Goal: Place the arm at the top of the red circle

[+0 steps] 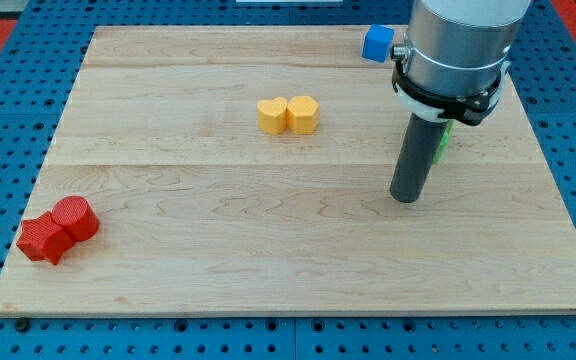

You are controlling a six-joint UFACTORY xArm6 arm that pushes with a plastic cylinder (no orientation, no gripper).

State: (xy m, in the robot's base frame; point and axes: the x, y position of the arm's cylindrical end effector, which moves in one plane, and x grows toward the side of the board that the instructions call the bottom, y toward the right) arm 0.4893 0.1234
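Note:
The red circle, a short cylinder, sits near the board's lower left corner, touching a red star-shaped block just below and left of it. My tip rests on the wooden board at the right of centre, far to the right of the red circle and slightly higher in the view. No block touches the tip.
Two yellow blocks, one hexagonal and one heart-shaped, sit side by side at upper centre. A blue block lies at the top edge by the arm. A green block shows partly behind the rod.

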